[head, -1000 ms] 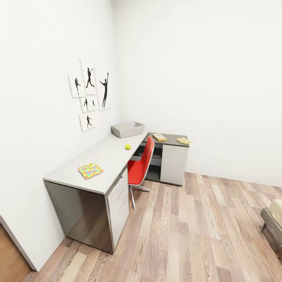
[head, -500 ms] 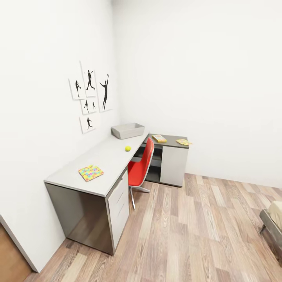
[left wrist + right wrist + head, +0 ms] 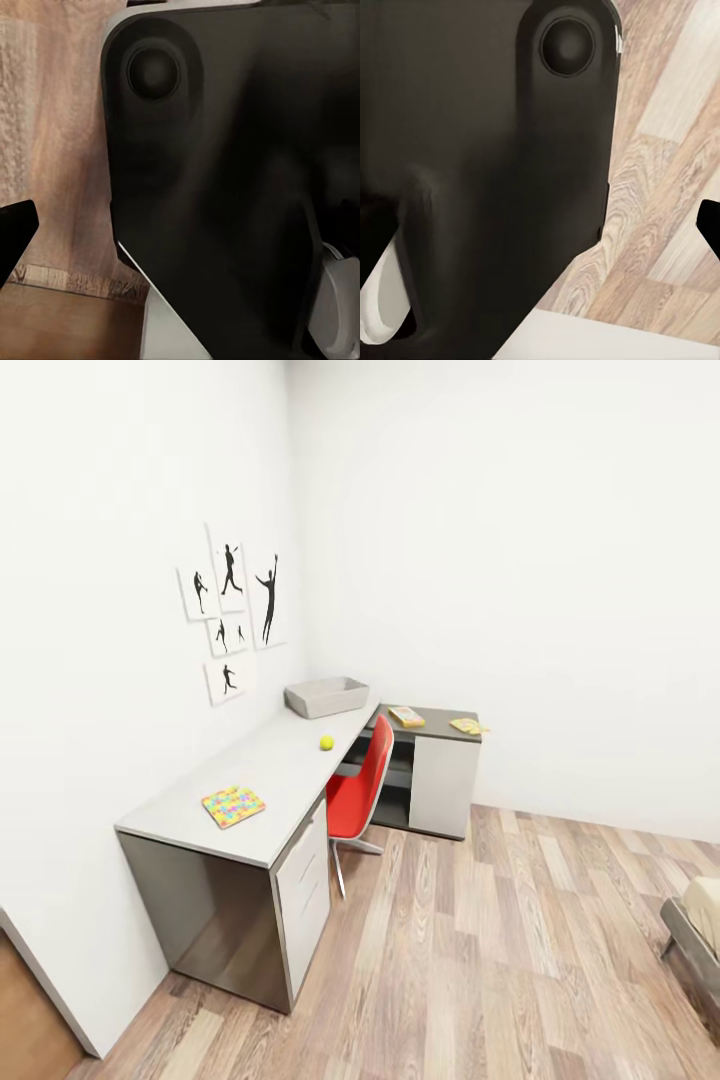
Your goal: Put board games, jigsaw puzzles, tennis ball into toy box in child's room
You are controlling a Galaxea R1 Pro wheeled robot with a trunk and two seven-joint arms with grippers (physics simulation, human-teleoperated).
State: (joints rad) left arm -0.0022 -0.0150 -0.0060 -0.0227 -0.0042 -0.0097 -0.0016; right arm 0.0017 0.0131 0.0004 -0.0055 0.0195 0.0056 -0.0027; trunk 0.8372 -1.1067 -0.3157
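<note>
The light grey toy box (image 3: 326,696) stands at the far end of the long table (image 3: 270,765), against the wall. The small yellow-green tennis ball (image 3: 326,742) lies on the top just in front of it. A many-coloured jigsaw puzzle (image 3: 232,806) rests flat near the table's near end. Two more flat toys lie on the dark corner section, one with orange-yellow edges (image 3: 407,715) and a yellow one (image 3: 468,726). They are too small to tell apart as game or puzzle. A corner of the bed (image 3: 700,920) shows at the right edge. One dark fingertip (image 3: 15,229) of the left gripper and one fingertip (image 3: 709,225) of the right show over the floor.
A red swivel chair (image 3: 360,785) is tucked against the desk between the drawers and the corner unit. Wooden floor (image 3: 480,960) stretches from me to the desk and the bed. Silhouette pictures (image 3: 235,610) hang on the left wall. My own dark body fills much of both wrist views.
The whole head picture has shifted slightly, so the camera has moved. Nothing on the desk has changed place.
</note>
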